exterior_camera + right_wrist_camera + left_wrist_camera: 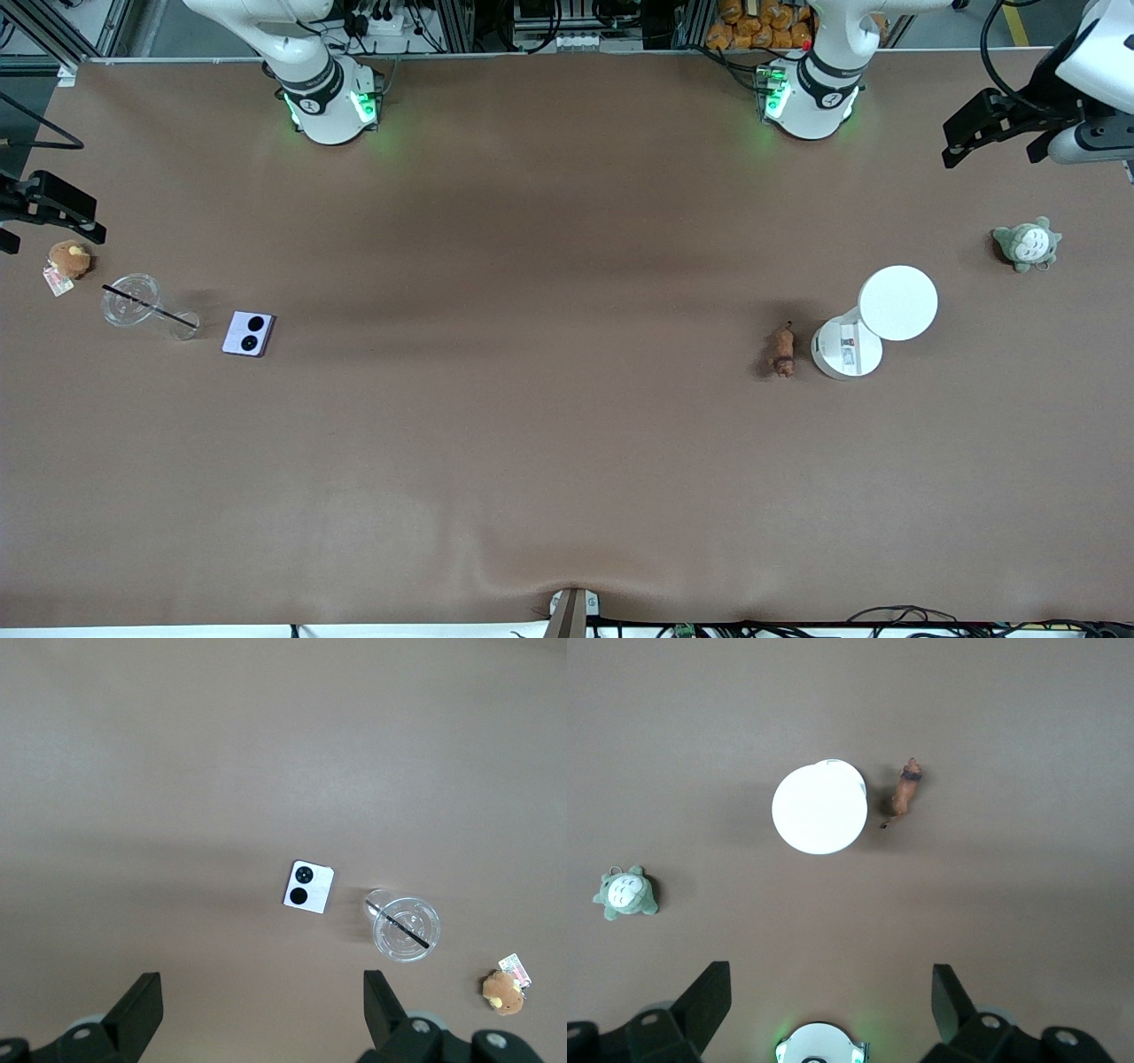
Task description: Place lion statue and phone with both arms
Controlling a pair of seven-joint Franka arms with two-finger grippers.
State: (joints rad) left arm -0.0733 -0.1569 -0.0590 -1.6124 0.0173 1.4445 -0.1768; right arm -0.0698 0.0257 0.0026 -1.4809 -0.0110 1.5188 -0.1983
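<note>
My left gripper point(829, 1010) hangs high over the table's left-arm end, fingers spread, holding nothing. My right gripper point(260, 1010) hangs high over the right-arm end, also spread and empty. The lion point(782, 349) lies on the table just beside the white lamp point(886, 315), on its side toward the table's middle, apart from it. A grey-green plush point(1026, 244) sits well apart. The lion's long axis runs toward and away from the front camera. The phone point(249, 333) lies flat, lenses up, near the clear cup point(142, 303); a brown plush point(69, 260) lies past the cup.
</note>
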